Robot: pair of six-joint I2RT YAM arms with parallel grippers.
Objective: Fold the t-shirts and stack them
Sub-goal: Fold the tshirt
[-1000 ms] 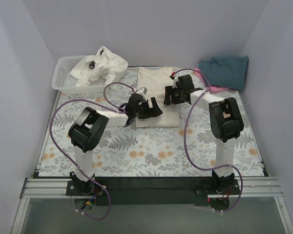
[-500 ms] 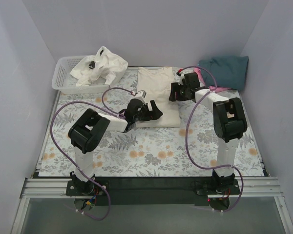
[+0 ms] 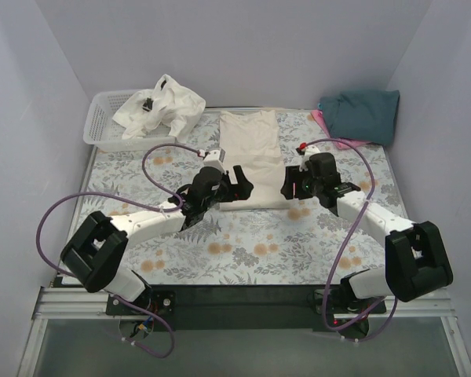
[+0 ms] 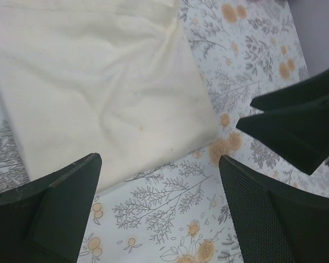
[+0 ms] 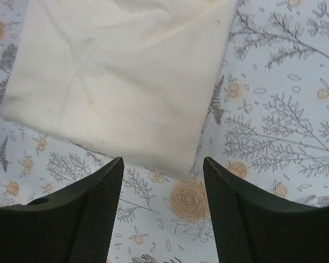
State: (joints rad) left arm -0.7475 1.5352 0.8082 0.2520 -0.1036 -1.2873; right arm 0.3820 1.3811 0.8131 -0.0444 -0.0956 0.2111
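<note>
room near, clutter far
near tablecloth (image 3: 243, 250) open; basket (image 3: 100, 122) and teal tee (image 3: 361, 114) fill the back corners.

You've got 4 tee items in view: 1 cream tee (image 3: 250, 153), 1 white bundle (image 3: 163, 104) (can't tell if >1 tee), 1 teal tee (image 3: 363, 114), 1 pink tee (image 3: 319, 119). 1 basket (image 3: 102, 129). 2 grippers: left gripper (image 3: 242, 182), right gripper (image 3: 287, 185). 1 floral table (image 3: 243, 243).
</note>
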